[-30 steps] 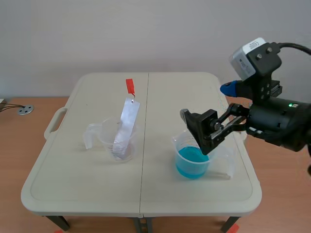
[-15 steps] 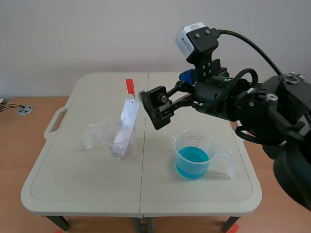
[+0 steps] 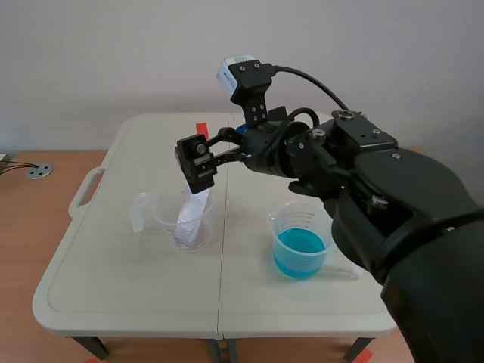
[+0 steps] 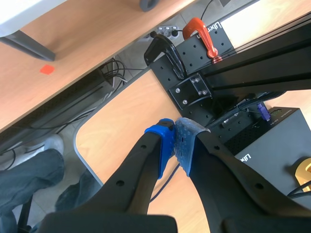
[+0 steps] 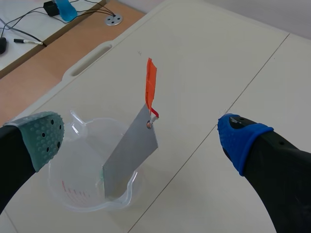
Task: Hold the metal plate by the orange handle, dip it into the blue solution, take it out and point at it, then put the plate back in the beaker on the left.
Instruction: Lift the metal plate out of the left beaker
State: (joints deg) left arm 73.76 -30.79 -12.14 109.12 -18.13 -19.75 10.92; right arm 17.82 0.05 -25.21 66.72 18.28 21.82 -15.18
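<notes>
Over metal plate, right jaws spread

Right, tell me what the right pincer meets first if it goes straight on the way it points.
Probably the metal plate, near its orange handle. The plate stands tilted in the clear beaker, ahead of the open right pincer and between its sides. Depth is hard to judge.
</notes>
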